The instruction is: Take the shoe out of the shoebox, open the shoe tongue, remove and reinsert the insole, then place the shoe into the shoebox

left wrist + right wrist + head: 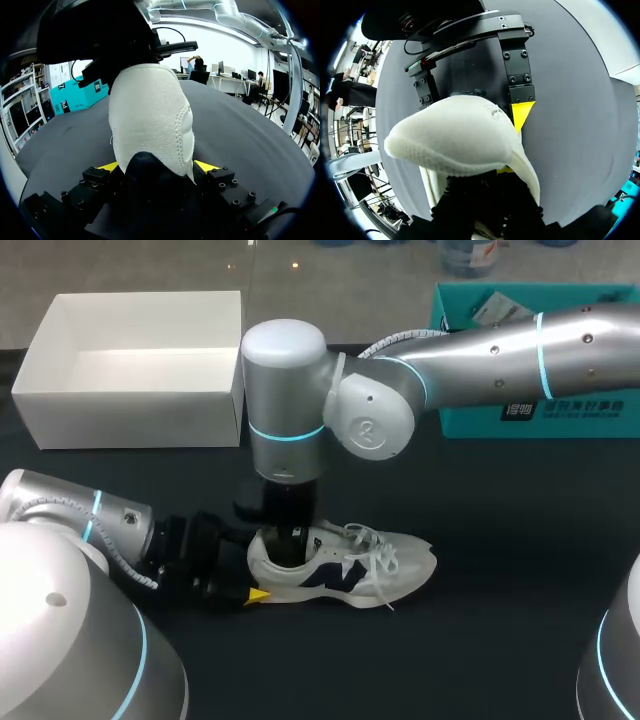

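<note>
A white sneaker [345, 565] with a dark side mark lies on the black table, toe pointing right. My left gripper [250, 585] comes in low from the left and holds the heel [150, 125] between its yellow tips [206, 166], one on each side. My right gripper [290, 538] hangs straight down from the right arm into the shoe's mouth, just ahead of the heel collar [455, 140]. The shoe hides its end, so the insole is out of sight. The white shoebox [130, 415] stands open and empty at the back left.
A teal box [540, 415] stands at the back right, behind my right arm. My right arm's wrist [290, 390] rises above the shoe, close to the white box's right wall. Bare black table lies in front of and to the right of the shoe.
</note>
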Robot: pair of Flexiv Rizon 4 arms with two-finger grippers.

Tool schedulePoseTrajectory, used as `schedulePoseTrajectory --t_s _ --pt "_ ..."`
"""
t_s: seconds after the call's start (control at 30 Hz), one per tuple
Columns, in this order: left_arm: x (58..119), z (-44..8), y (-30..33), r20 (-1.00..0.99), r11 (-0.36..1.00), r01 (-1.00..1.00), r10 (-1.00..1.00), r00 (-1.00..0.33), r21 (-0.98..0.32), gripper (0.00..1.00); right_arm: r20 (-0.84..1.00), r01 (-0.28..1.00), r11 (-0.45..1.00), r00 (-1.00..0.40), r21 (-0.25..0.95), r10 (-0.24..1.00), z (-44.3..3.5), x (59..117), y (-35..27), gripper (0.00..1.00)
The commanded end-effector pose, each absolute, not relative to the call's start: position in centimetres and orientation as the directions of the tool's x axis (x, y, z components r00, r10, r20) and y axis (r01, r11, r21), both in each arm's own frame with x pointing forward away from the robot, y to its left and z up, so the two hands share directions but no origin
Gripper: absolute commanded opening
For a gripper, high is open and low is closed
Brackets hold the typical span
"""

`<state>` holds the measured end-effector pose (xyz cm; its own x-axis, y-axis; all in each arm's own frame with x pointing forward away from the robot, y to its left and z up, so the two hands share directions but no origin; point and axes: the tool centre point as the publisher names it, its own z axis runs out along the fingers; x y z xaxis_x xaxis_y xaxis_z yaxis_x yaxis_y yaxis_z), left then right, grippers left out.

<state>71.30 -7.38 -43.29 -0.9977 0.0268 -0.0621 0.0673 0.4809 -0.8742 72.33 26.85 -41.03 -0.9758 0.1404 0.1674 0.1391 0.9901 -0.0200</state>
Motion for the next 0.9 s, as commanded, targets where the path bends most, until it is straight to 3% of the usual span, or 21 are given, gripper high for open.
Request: schedulePoseTrajectory --t_s 0.03,0.9 --pt "71.2 -43.9 -7.7 -0.062 0.482 0.068 0.027 -0.998 -0.874 0.00 0.152 0.137 0.990 -0.978 -0.029 0.140 -43.4 71.8 27.6 0.00" --pt "71.2 -43.9 -7.7 -0.062 0.482 0.068 0.027 -0.998 -0.874 0.00 0.020 0.131 0.991 -0.991 0.006 0.131 -37.4 72.6 26.9 0.00"
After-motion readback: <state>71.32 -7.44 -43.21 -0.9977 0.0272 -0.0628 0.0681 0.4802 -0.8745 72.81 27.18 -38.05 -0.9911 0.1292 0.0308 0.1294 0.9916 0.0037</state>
